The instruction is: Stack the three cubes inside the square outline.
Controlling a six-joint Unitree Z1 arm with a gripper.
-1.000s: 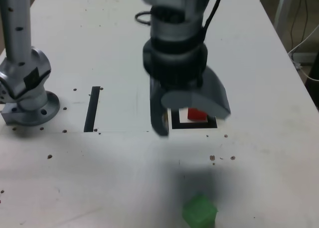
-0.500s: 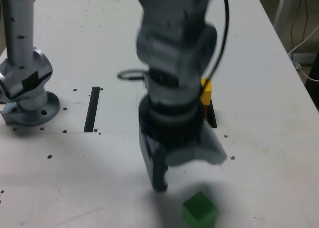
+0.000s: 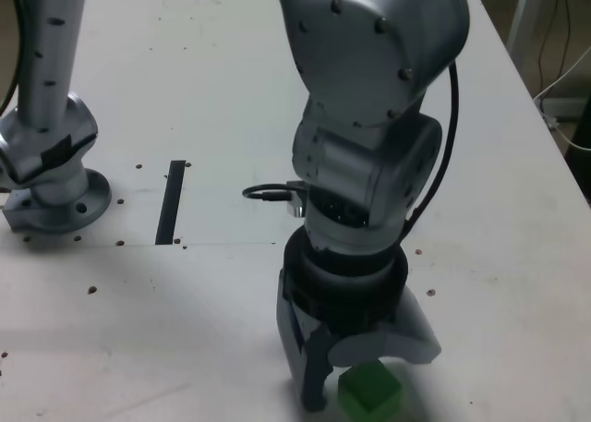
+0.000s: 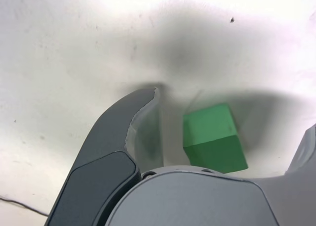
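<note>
Spanning the scene before a dim room edge strung with loose cables (image 3: 560, 62), a white table (image 3: 517, 283), pale and scuffed with small dark specks, carries a grey robot arm (image 3: 369, 154) bent low toward its near side, presumably to collect a block for the stack. The gripper (image 3: 374, 381) holds nothing, its jaws spread wide around the green cube (image 4: 215, 147) without touching it, apparently lining up a grasp, while a black strip (image 3: 171, 202) lies flat nearer the exterior view's left; the square outline and other two cubes are out of sight.
</note>
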